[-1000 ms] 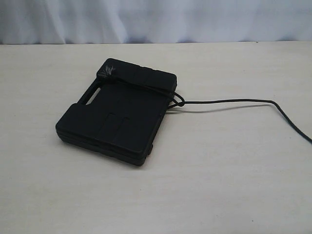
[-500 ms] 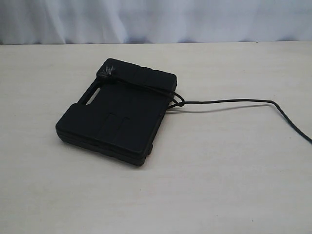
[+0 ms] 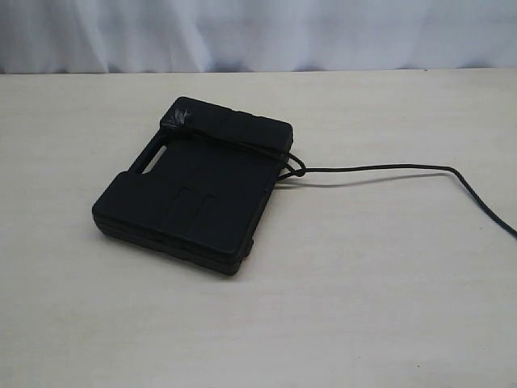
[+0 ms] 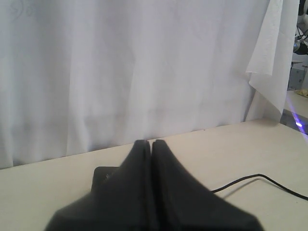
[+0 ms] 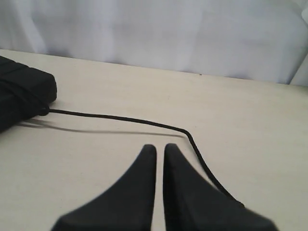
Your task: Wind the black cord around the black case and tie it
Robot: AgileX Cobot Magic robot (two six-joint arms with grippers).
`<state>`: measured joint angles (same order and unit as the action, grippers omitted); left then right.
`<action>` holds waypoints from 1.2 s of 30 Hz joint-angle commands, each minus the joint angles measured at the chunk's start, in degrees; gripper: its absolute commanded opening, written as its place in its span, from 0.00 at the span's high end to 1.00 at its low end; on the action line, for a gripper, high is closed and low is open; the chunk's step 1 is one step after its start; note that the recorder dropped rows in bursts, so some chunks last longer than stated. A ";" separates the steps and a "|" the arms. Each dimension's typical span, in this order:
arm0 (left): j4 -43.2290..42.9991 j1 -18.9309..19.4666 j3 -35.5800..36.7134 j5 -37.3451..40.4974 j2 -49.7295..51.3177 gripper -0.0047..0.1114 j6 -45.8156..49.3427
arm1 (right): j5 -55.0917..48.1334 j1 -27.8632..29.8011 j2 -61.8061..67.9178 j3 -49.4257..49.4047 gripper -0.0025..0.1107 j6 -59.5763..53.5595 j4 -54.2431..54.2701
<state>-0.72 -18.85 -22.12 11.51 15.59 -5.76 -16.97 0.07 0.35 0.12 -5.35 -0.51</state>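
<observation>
Nothing shifts: black cord [image 3: 380, 168], knotted beside black case [image 3: 194, 190], runs rightward across surface [image 3: 363, 307] toward right gripper [image 5: 159, 149], pressed together like left gripper [image 4: 151, 143].

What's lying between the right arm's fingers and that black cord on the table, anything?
Nothing visible does. In the right wrist view, only bare table lies between the right gripper and the black cord, which trails away from the black case and crosses just ahead of the fingers.
</observation>
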 commanded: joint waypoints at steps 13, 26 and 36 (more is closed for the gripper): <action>-0.09 -0.48 0.29 -0.22 -0.26 0.96 -0.25 | -2.64 1.81 -0.35 -0.12 0.93 0.45 -0.18; -0.09 -0.48 0.29 -0.22 -0.26 0.96 -0.25 | -2.64 1.81 -0.35 -0.12 0.93 0.45 -0.18; -8.71 7.77 8.64 -2.36 -5.48 0.96 1.47 | -2.64 1.81 -0.35 -0.12 0.93 0.45 -0.18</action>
<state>-6.71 -14.98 -18.19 10.99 13.06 -4.63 -19.44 1.76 0.35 0.12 -5.10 -0.51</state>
